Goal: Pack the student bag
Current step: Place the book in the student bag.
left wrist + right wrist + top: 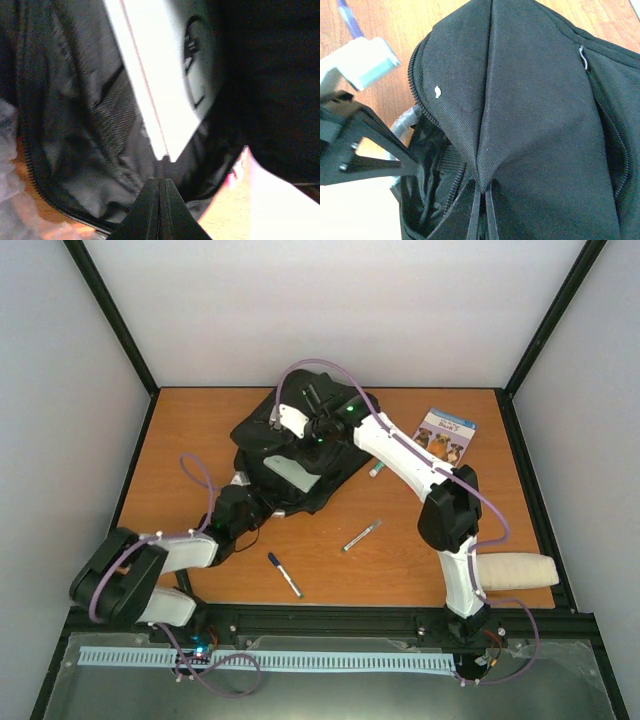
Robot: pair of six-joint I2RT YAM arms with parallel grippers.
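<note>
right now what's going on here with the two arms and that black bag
Both arms are working on the student bag, opening it for packing. The right gripper is shut on a pinch of its top fabric, holding it up like a tent so the mouth gapes. The left gripper is shut at the bag's near edge; whether it holds fabric is unclear. A pale flat item sits inside. A booklet, a pen, a marker and a beige pouch lie on the table.

The book right of the student bag (apart); 2 pens before it.
</note>
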